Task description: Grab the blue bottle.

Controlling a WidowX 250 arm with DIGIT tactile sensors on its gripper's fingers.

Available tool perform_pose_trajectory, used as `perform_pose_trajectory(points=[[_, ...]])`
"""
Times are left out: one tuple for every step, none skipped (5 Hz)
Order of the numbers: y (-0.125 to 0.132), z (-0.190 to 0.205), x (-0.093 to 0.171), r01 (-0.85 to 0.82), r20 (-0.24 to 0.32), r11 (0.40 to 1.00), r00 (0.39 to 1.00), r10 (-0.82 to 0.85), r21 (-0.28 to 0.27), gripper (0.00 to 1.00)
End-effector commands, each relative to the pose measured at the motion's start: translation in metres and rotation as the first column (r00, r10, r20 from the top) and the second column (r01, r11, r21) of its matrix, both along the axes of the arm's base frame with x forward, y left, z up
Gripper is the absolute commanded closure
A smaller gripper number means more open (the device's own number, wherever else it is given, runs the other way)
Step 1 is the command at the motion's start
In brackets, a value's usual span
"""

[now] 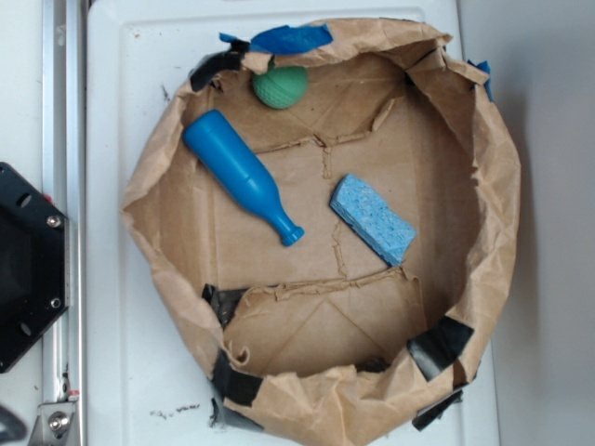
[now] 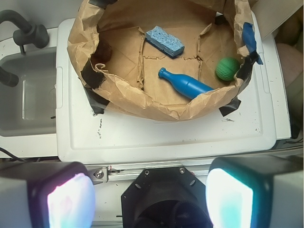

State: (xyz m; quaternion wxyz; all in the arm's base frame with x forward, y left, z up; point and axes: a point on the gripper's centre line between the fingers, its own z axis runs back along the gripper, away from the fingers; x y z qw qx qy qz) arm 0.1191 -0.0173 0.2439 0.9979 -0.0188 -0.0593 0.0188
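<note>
- My gripper [image 2: 151, 199] sits outside the paper-bag basin [image 2: 142, 102]; fingers [image 2: 71, 199] spread wide, holding nothing.
- Blue bottle [image 1: 240, 174] lies inside, between green ball [image 1: 280, 86] and sponge [image 1: 372, 218].
- I'd clear the rim, then pinch across its wide body.

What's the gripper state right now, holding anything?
Gripper: open, jaws spread wide, nothing between them. It sits outside the paper basin; the blue bottle lies untouched on the basin floor.

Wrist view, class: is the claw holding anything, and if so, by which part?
Nothing is held. The claw is open and empty, while the blue bottle lies untouched inside the paper basin.
</note>
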Motion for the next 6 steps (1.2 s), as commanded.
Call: perform_pose_trajectory(points=[[0.000,0.000,0.000,0.000,0.000,1.000,1.000,0.000,0.000,0.00],[-0.025,0.000,0.050,0.031,0.006,0.999,0.999,-0.031,-0.010,0.00],[-0.036,-0.009,0.089,0.090,0.006,0.996,0.996,-0.090,-0.004,0.00],[-0.036,-0.009,0.089,0.090,0.006,0.996,0.996,-0.090,-0.004,0.00],[-0.036,-0.009,0.089,0.090,0.006,0.996,0.996,-0.090,-0.004,0.00],[-0.036,-0.009,0.089,0.090,0.006,0.996,0.996,-0.090,-0.004,0.00]])
